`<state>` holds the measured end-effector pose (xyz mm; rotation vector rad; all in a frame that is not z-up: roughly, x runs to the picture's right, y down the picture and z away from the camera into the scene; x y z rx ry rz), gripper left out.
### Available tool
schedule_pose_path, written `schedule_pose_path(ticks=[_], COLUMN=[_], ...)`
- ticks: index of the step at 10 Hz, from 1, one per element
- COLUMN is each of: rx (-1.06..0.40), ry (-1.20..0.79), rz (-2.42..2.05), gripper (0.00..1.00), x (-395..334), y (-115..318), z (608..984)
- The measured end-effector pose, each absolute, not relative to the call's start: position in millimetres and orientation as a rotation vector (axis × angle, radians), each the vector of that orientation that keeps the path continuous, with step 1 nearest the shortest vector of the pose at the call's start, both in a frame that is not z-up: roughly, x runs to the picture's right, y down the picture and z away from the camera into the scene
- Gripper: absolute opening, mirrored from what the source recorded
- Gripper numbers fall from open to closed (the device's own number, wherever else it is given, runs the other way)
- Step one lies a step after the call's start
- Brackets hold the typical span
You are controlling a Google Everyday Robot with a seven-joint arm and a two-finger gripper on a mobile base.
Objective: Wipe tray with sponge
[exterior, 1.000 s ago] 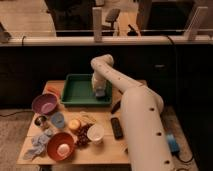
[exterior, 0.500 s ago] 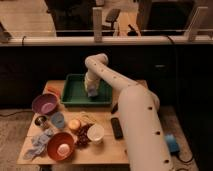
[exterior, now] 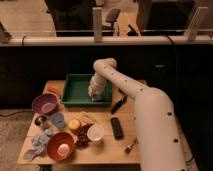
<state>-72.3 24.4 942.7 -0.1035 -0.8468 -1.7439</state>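
A green tray (exterior: 75,90) sits at the back of the wooden table. My white arm reaches from the lower right over the table and bends down into the tray. The gripper (exterior: 95,95) is down inside the tray near its front right part, over a small pale thing that may be the sponge (exterior: 96,98). The arm's end hides most of it.
On the table stand a purple bowl (exterior: 45,104), a red bowl (exterior: 61,146), a white cup (exterior: 95,133), an orange fruit (exterior: 74,124), a blue cloth (exterior: 40,142), a black remote (exterior: 116,128) and a dark tool (exterior: 119,104). A railing runs behind.
The gripper has moved within the tray, from its right side toward the left and then to the front.
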Motion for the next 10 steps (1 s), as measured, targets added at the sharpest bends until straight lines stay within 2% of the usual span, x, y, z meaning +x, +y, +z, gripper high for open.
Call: schedule_pose_path(ticks=[3, 10], rx=[-0.122, -0.127], ry=[-0.838, -0.837], rz=[-1.707, -1.701], gripper=[0.03, 0.03], x=[-59.6, -58.3], y=[18.8, 19.0], z=[957.8, 959.1])
